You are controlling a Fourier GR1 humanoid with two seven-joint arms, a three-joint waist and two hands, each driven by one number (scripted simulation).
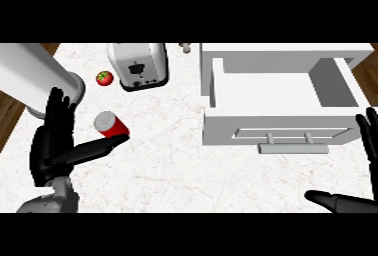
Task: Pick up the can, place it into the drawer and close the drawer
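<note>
Downward from the head view, the marble counter (184, 170) carries everything in sight. Toward its left edge the red can (111, 124) sits tilted, its grey top leaning to the far left; it is out on the counter's top, well apart from the drawer (280, 100). The left hand (52, 145) stands just beside the can on its left: the fingers are straight and held together, pointing toward the far edge, and the thumb is stretched out to the right with its tip at the can's near end, not curled round it. Whether the thumb touches the can I cannot tell. Near the far edge a tomato (104, 77) lies beside a toaster (138, 66), and a large pale cylinder (33, 75) fills the far left corner. On the counter's right side the white drawer is pulled open, its handle (293, 146) facing the near edge. The right hand (343, 202) shows at the near right corner, spread wide, fingers straight along the right edge, thumb out to the left, holding nothing.
</note>
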